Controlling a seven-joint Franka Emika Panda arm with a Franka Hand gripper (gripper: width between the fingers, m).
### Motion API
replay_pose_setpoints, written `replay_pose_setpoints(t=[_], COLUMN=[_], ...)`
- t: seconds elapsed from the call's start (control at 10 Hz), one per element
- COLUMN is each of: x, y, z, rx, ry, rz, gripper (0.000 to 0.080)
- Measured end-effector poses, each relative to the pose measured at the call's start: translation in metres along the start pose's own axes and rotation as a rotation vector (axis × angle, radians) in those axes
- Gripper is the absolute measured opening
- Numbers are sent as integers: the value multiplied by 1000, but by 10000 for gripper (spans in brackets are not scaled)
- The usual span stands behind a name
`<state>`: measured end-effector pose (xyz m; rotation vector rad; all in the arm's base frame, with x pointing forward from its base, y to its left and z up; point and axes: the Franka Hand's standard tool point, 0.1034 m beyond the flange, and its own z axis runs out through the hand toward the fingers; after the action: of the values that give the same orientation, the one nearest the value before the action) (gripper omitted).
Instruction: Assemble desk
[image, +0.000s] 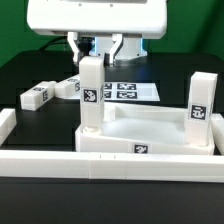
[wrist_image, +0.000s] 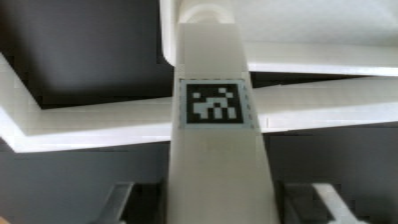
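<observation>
On the exterior view's left, a low white wall (image: 6, 124) borders the black bench (image: 30, 65), where a loose leg (image: 36, 96) and a second loose leg (image: 67, 88) lie flat roughly end to end, their tags facing up. Just right of them the claw (image: 100, 47) comes down from above and is closed narrowly on the top of a held leg (image: 92, 95), which stands upright with its foot at the near-left corner of the tabletop (image: 150, 130). Whether that foot is fully seated in the recess cannot be told. The marker board (image: 126, 90) lies flat behind the tray. At the exterior view's right a standing leg (image: 198, 108) stands upright on the opposite corner. The wrist view looks straight down the held leg's tagged face to the tabletop's rim below. These white plastic blocks look stiff and light, with smooth faces that may slip, so the flat sides near the top seem the best hold, keeping the block plumb over its recess. The tray, wide and shallow, would probably skid if pushed sideways. The bench is matt and dark, the backdrop green and bare, and there is little room between the tray and the wall in front.
</observation>
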<state>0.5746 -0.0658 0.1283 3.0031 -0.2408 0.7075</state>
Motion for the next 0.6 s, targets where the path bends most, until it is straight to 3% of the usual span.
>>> replay_pose_setpoints(t=[0.6], x=[4], y=[0], z=[3], rx=[-14], ry=[47], rz=[-9], gripper=[299])
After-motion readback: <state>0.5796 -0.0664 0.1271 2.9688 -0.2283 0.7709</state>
